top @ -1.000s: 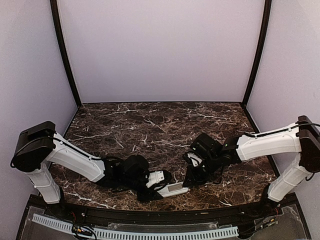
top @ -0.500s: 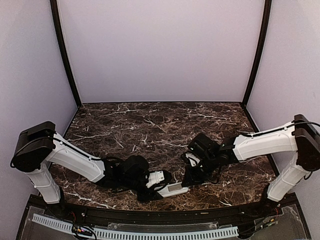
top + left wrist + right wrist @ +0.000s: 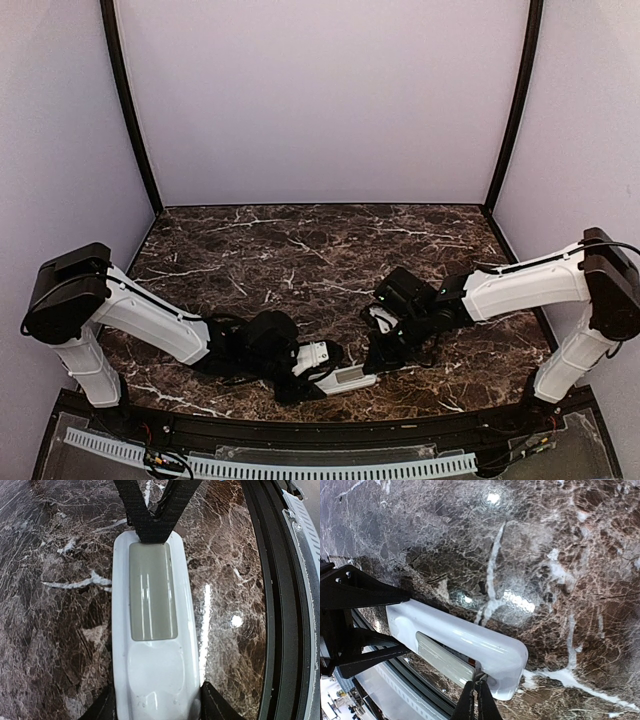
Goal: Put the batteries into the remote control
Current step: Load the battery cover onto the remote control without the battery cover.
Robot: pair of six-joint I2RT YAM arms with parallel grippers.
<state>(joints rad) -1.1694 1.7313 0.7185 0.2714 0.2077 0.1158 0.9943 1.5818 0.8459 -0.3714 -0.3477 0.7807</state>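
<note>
White slim rectangular remote control (image 3: 347,378) lies close to the near edge of the dark brown marble tabletop (image 3: 300,250), about mid-width, long axis pointing toward the right edge. Left pincer (image 3: 316,381) is clenched on its sides at one end, both fingers flat against the white shell. Right pincer (image 3: 374,362) has its tips pressed together with nothing between them, and they bear on the opposite end, right where the flat grey rectangular panel (image 3: 152,592) stops. That panel sits in the upturned face with a dark gap open along one side. No batteries show in any view, so whether the cells are already inside cannot be told. Judged step: working the panel at the bay, either seating or sliding it. Next move calls for a small, straight push along the remote's length, left grip firm, tips kept from skidding off the glossy shell.
</note>
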